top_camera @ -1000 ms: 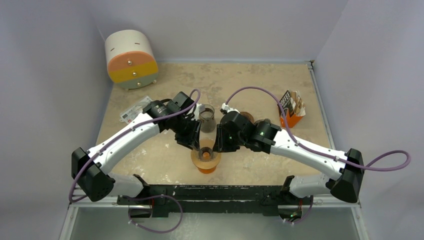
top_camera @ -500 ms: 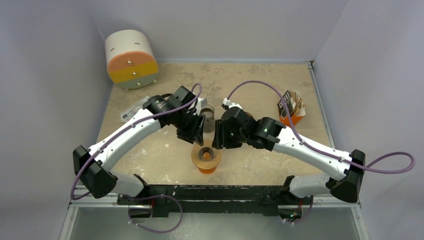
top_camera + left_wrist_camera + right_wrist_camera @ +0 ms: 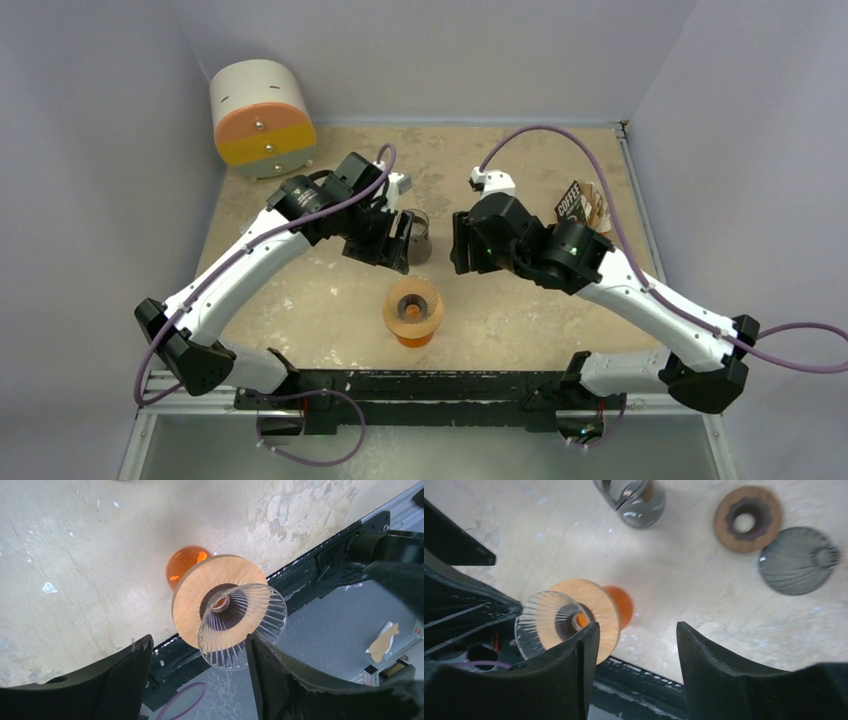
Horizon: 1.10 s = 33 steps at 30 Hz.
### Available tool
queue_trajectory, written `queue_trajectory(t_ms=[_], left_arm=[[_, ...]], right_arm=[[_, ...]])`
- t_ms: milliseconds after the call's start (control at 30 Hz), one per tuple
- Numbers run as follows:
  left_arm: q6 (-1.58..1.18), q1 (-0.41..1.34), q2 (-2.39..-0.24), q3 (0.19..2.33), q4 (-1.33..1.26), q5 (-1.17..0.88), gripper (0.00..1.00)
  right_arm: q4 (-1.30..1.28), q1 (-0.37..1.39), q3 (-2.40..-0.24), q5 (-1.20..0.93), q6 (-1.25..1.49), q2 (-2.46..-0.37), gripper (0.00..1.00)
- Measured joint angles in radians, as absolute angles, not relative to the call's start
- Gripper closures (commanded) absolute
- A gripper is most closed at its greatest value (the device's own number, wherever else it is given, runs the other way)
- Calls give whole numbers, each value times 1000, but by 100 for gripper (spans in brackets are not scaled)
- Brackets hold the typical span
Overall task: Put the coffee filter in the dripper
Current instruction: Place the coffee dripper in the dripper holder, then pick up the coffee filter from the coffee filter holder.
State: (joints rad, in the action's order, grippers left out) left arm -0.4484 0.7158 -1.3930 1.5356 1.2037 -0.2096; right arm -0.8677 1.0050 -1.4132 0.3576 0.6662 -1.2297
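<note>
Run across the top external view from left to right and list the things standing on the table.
The white-and-orange canister → dripper → glass beaker → coffee filter box. The glass beaker stands right behind the dripper.

Dripper point(image 3: 538, 625) partly behind right gripper point(image 3: 636, 630)

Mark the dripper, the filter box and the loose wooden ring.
dripper point(image 3: 226, 641): left wrist view, on its ribbed clear wall.
filter box point(image 3: 571, 202): top external view, on its black label panel.
wooden ring point(image 3: 772, 516): right wrist view, on its outer wood rim.
</note>
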Motion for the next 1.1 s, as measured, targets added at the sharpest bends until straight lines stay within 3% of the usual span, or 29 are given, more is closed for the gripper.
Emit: queue_trajectory(t_ms=[567, 1100], left_arm=[[-413, 716, -1272, 1596, 1187, -13, 26], [-407, 716, -1057, 1441, 1114, 65, 26]], right_arm=[[-911, 804, -1505, 672, 217, -1151, 41], [-811, 312, -1452, 405, 111, -1255, 51]])
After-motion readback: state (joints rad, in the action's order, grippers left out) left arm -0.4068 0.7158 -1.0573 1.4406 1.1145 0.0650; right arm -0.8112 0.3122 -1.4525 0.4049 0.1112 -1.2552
